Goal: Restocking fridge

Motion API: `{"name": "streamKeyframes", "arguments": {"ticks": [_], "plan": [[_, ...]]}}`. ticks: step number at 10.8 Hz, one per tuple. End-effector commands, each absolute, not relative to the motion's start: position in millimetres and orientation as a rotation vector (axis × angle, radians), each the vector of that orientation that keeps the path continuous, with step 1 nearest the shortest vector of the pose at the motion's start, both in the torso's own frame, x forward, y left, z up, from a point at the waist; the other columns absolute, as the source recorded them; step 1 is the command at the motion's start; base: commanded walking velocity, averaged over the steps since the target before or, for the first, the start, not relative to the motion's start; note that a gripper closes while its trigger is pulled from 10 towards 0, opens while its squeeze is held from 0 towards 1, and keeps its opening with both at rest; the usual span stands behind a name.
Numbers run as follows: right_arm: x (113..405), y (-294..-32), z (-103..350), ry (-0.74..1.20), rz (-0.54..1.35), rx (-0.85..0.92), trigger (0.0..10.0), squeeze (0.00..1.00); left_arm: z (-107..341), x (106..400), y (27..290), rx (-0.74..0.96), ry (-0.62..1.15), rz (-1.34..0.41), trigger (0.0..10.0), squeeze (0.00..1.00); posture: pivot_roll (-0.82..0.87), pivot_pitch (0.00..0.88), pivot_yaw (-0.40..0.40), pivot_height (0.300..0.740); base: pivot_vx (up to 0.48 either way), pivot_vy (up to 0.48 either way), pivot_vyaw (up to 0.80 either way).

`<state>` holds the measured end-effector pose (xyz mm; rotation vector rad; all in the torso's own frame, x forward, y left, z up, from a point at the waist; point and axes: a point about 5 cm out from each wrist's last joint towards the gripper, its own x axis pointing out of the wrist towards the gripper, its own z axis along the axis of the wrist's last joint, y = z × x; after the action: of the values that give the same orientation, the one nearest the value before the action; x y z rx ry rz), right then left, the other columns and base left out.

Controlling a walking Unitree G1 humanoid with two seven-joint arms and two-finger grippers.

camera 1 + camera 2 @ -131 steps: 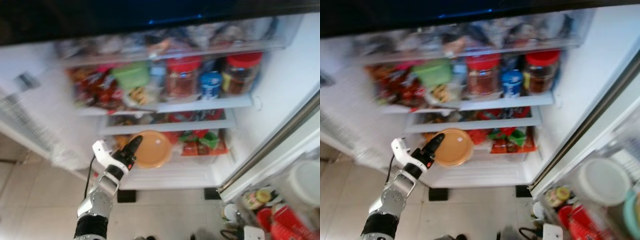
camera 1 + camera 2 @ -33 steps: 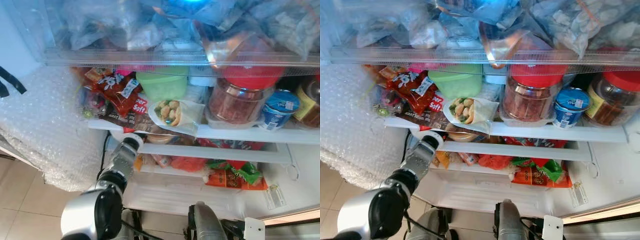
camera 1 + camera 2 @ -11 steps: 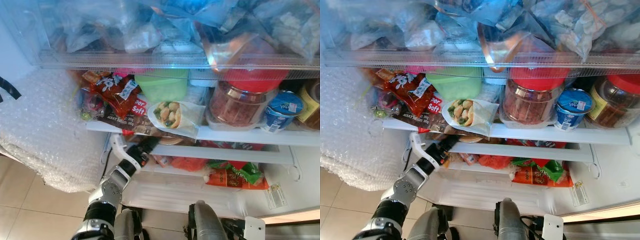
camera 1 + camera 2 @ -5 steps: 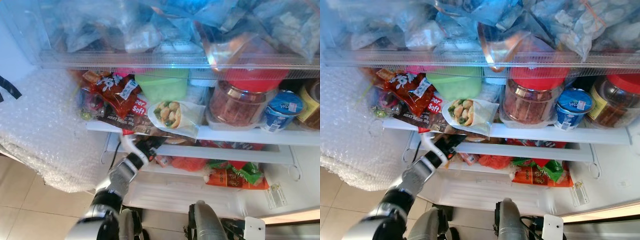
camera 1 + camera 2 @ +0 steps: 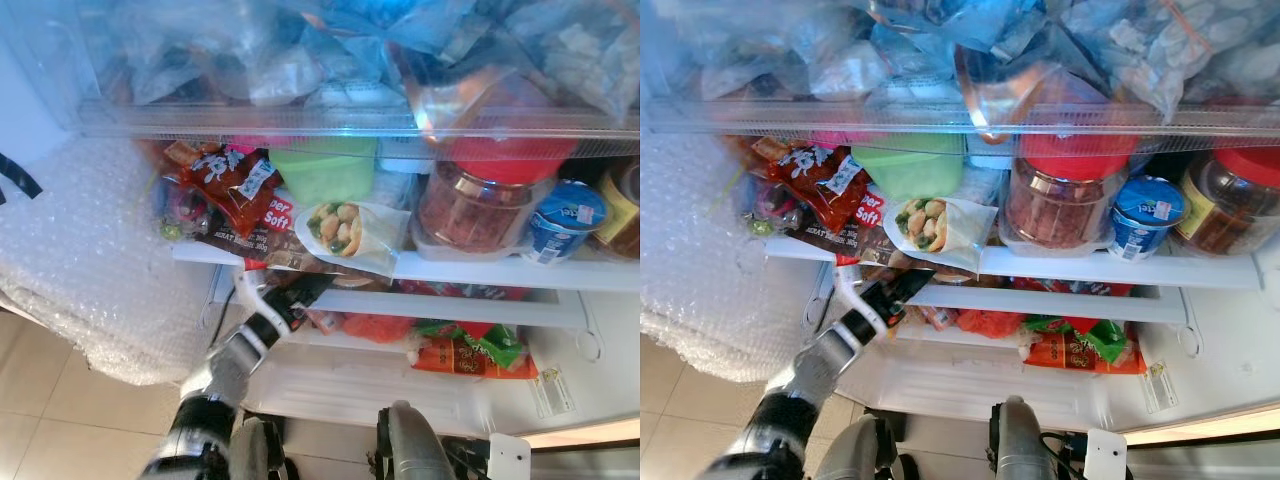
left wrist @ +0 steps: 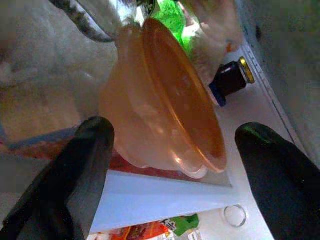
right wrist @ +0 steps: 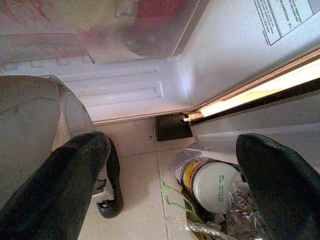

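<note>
Left gripper (image 5: 305, 292) reaches under the fridge shelf (image 5: 450, 268), jaws wide, lined up to straddle the orange bowl (image 6: 165, 105). Right gripper (image 7: 170, 185) idle, jaws wide.

A sheet of clear bubble wrap (image 5: 90, 250) hung well to the left of the left gripper's fingers (image 5: 305, 291), above beige floor tiles (image 5: 40, 410). Beyond the right gripper's fingers (image 7: 75, 175), a white-lidded round tub (image 7: 212, 183) lay beside a green cord (image 7: 175, 197).

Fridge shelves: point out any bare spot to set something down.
Free: the white fridge floor below the orange snack bags, and the strip right of them. Crowded: the middle shelf, from red packets to the red-lidded jar, and the top drawer.
</note>
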<state>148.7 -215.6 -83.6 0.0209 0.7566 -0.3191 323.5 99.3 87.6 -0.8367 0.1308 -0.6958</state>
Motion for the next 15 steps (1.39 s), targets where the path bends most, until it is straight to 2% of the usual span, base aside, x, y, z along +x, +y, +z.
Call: {"name": "streamKeyframes", "arguments": {"ticks": [1,2,3,6,9,15], "plan": [[138.1,-186.5,-92.9,0.811,-0.247,0.059,10.0,0.0,86.4,317.2,99.6,-0.794,0.144,-0.732,10.0,0.0,-0.11,0.209,0.105,0.645,0.0,0.0,0.0],[140.3,-185.5,-91.9,0.801,-0.245,0.057,10.0,0.0,87.9,313.1,96.2,-0.76,0.141,-0.773,10.0,0.0,-0.12,0.209,0.104,0.645,0.0,0.0,0.0],[143.1,-184.2,-90.4,0.787,-0.245,0.054,10.0,0.0,89.4,303.7,89.2,-0.653,0.151,-0.828,10.0,0.0,-0.12,0.208,0.104,0.645,0.0,0.0,0.0],[144.9,-180.1,-89.2,0.772,-0.243,0.055,10.0,0.0,92.2,294.9,92.6,-0.489,0.146,-0.834,10.0,0.0,-0.11,0.208,0.111,0.645,0.0,0.0,0.0],[143.6,-179.1,-89.3,0.77,-0.246,0.059,10.0,0.0,89.7,290.7,109.9,-0.464,0.121,-0.675,10.0,0.0,-0.11,0.209,0.115,0.645,0.0,0.0,0.0],[143.2,-176.6,-91.1,0.793,-0.236,0.059,10.0,0.0,80.6,272.8,116.0,0.024,0.122,-0.711,10.0,0.0,-0.11,0.19,0.123,0.645,0.0,0.0,0.0]]}}
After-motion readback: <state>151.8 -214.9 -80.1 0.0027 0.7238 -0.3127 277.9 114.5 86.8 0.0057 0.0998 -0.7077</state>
